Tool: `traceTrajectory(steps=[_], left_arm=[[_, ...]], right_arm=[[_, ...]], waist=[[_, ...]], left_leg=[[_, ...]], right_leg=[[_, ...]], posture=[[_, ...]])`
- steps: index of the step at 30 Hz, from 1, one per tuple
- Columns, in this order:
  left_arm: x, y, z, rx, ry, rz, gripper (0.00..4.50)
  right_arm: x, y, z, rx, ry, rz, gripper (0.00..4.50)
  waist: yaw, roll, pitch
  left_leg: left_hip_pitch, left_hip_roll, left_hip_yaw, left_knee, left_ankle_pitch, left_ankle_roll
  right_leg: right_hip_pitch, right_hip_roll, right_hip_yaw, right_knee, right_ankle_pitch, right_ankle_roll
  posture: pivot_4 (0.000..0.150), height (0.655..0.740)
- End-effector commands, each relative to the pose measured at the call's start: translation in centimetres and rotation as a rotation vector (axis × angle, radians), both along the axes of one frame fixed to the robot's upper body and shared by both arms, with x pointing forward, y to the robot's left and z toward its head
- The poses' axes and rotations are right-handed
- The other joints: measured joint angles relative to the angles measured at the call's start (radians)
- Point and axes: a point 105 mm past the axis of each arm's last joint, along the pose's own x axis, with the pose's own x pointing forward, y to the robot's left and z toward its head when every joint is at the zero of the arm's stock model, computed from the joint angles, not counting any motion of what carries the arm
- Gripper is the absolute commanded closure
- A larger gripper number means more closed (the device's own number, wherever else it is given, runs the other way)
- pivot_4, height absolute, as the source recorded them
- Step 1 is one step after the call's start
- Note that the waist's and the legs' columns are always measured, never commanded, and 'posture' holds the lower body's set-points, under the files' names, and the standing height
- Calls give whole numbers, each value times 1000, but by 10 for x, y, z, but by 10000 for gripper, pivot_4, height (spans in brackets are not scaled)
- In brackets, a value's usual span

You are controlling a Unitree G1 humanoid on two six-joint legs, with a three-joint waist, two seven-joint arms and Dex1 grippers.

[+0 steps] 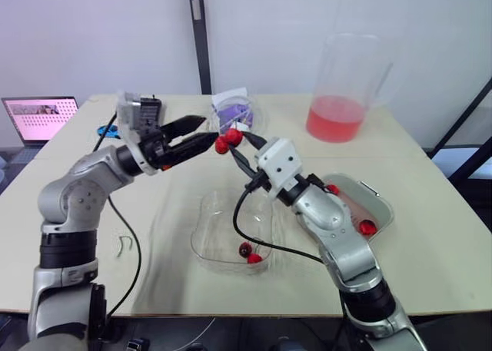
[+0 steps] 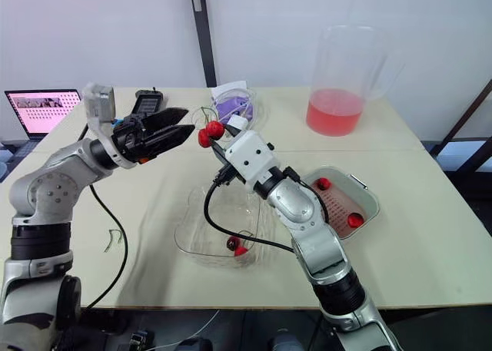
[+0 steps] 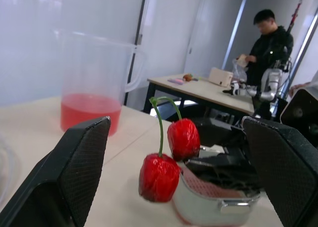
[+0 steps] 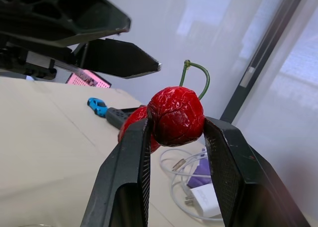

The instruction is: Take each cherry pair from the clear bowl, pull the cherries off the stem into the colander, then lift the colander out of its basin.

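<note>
Right gripper (image 4: 176, 120) pinches one cherry of the cherry pair (image 1: 228, 140), held high near the clear bowl (image 1: 201, 213) so the left gripper (image 1: 208, 129), spread wide at 9 o'clock, can likely take the stem. Colander (image 1: 382, 203) waits at 3 o'clock on the beige table (image 1: 430, 274); pitcher (image 1: 338, 97) at 1 o'clock.

I find no word, label or number I can read; the laptop screen (image 1: 40, 118) beyond the tabletop's (image 1: 430, 236) far left corner is too small to make out.

Laptop (image 1: 40, 117), pink-filled jug (image 1: 342, 82), blue toy car (image 4: 97, 106)
</note>
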Motion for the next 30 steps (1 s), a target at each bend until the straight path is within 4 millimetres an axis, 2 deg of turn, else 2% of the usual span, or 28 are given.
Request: traceTrajectory(steps=[1,9,12,19,26,30], left_arm=[[-3,2,14,-33,-30,-6,0],[0,-13,20,-89,5,-67,0],[0,-17,22,-103,6,-89,8952],[-1,-19,26,-131,13,-118,44724],[-1,-20,26,-141,14,-123,44724],[-1,-19,27,-142,10,-121,45000]], right_arm=[[-15,2,15,23,-86,23,28581],[-22,7,17,-20,-155,52,28581],[-24,8,17,-27,-168,54,29213],[-24,8,17,-29,-174,53,29213],[-24,8,16,-34,-169,62,29213],[-23,6,15,-29,-151,77,16088]], waist=[[-2,0,0],[3,0,0],[1,0,0],[0,0,0],[1,0,0],[0,0,0]], left_leg=[[0,0,0,0,0,0],[0,0,0,0,0,0],[0,0,0,0,0,0],[0,0,0,0,0,0],[0,0,0,0,0,-1],[0,0,0,0,1,-1]], right_leg=[[0,0,0,0,0,0],[0,0,0,0,0,0],[1,0,0,0,0,0],[0,0,0,0,0,0],[0,0,0,0,0,0],[1,0,0,0,0,0]], posture=[[1500,7332],[1500,7332],[1500,7332],[1500,7332],[1500,7332],[1500,7332]])
